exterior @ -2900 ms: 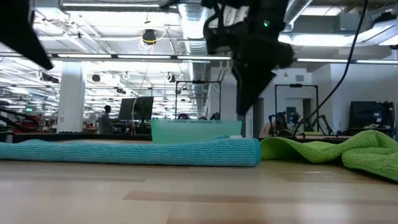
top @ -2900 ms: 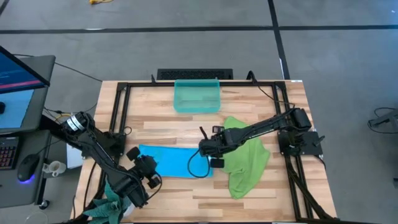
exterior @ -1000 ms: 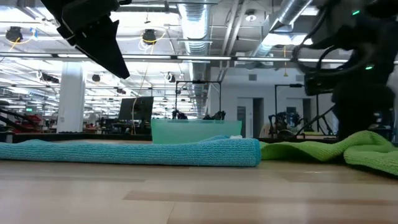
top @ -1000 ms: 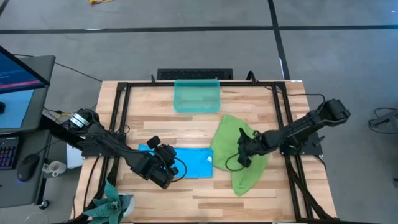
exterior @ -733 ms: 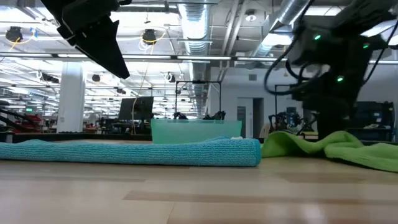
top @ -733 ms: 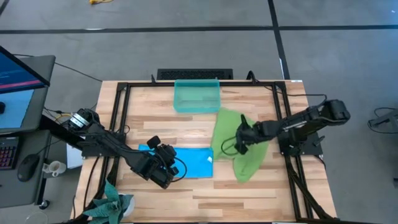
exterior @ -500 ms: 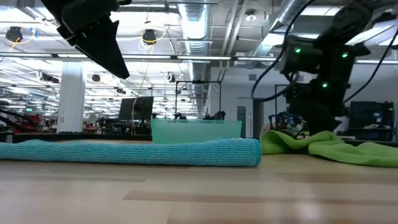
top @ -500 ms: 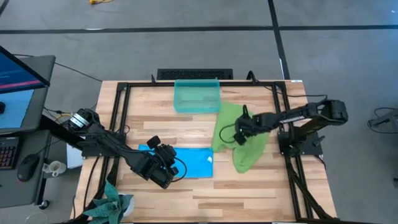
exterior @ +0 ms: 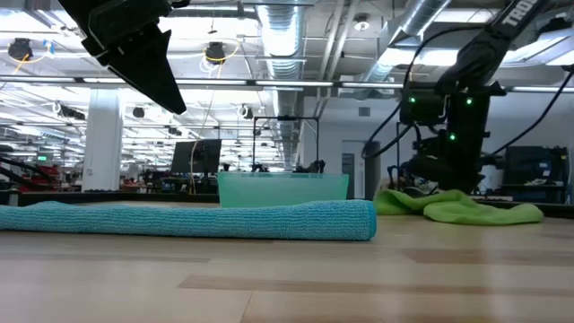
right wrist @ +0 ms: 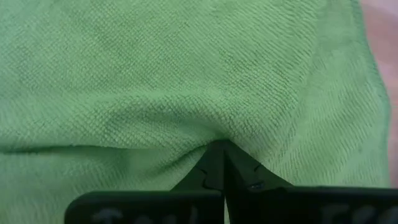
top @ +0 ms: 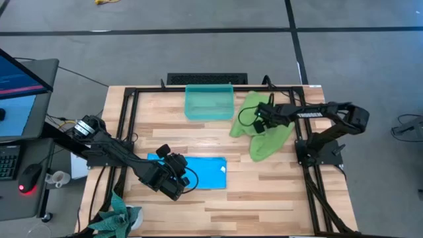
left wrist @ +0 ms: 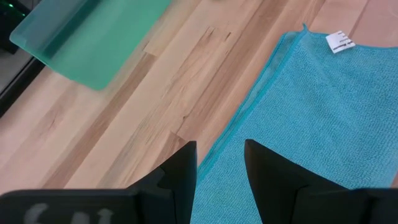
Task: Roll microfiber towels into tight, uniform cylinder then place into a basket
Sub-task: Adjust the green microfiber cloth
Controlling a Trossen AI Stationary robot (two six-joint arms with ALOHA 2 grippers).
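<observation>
The green towel (top: 263, 129) is lying bunched toward 2 o'clock on the tabletop (top: 277, 192), beside the basket (top: 209, 102); the right pincer (top: 262, 117) is pinching it shut. The blue towel (top: 201, 173), whose white tag (left wrist: 339, 41) is unreadable, is lying toward 7 o'clock under the half-open, empty left pincer (top: 173, 179).

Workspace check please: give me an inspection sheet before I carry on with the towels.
Surface: wooden table, mostly bare.
Job's things: blue towel flat at front; green towel bunched beside the basket, which holds no towel.
Clutter: potted plant on the tabletop's front left corner.
Grippers: left gripper open above the blue towel's edge; right gripper shut, pinching the green towel.
Cables: loops on both arms.
Surroundings: monitor at left; plant at the front edge.
</observation>
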